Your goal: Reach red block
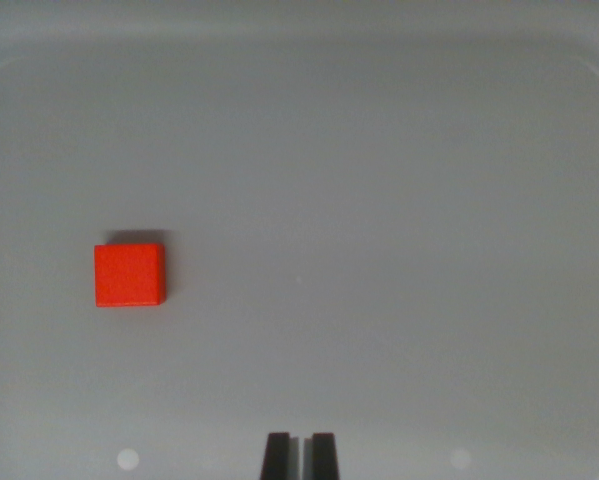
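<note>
Gripper (300,455): fingertips nearly together, holding nothing | red block (129,275): well apart toward wrist view's left, roughly square, edges frame-aligned, on grey tray (399,200)

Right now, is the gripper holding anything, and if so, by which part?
Nothing is held. The dark gripper sits at the bottom edge, its fingertips close together with only a thin gap and nothing between them. The small red square block lies apart on the grey tray, toward the wrist view's left.

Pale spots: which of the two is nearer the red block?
The spot at the wrist view's left, below the red block; the other spot lies beyond the hand.
</note>
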### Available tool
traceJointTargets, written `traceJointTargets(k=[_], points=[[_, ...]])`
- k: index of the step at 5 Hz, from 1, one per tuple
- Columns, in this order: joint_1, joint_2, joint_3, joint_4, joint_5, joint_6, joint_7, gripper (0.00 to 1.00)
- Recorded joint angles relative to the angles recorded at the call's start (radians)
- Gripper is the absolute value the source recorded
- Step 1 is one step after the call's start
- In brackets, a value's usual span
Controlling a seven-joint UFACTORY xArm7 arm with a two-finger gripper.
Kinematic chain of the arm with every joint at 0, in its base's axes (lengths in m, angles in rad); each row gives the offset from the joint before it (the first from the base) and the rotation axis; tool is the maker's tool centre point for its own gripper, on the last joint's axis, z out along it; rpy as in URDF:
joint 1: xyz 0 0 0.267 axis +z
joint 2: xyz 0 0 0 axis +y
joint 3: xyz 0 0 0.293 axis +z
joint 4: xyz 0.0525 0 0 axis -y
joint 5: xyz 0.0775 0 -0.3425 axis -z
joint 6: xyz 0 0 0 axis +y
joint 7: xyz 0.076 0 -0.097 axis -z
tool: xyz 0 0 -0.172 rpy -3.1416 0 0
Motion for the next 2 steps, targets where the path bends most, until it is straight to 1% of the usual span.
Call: traceJointTargets(k=[1, 2], points=[[0.0067, 0.02, 0.005, -0.016, -0.0013, -0.037, 0.003, 0.0], [0.0067, 0.02, 0.005, -0.016, -0.0013, -0.037, 0.003, 0.0]])
